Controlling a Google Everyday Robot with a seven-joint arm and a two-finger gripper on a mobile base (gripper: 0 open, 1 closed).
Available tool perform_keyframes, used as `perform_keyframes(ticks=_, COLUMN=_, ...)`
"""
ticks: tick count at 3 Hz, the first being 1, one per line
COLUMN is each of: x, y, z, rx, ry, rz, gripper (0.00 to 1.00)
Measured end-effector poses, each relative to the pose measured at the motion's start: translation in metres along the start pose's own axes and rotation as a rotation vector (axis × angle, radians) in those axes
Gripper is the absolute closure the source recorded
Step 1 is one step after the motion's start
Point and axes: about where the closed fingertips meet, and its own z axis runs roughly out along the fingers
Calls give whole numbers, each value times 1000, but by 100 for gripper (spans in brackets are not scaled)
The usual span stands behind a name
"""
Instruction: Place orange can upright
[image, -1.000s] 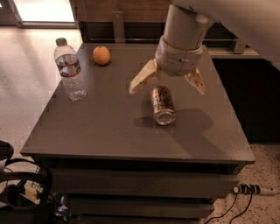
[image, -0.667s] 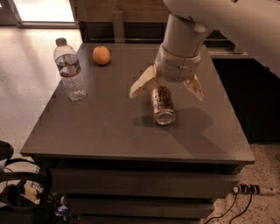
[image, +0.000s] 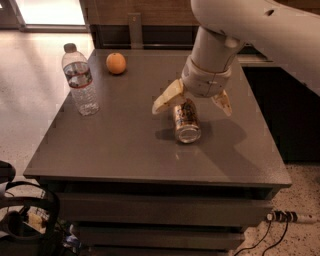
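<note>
Grey table fills the camera view, and the task looks barely begun: the orange can lies on its side, its far end between the jaws. The gripper hangs just above it, spread wide and holding nothing. Whether it touches the can is unclear. Grasping and righting remain.
</note>
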Motion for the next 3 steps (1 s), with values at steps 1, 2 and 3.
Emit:
perform_keyframes(ticks=1, x=-8, y=-7, z=10, rx=-7, ry=11, rz=-12, gripper=0)
perform_keyframes(ticks=2, x=-13, y=-9, z=20, rx=2, ry=32, rz=-13, gripper=18)
perform_keyframes(ticks=3, x=-14, y=-8, z=21, rx=1, ry=30, rz=-14, gripper=41)
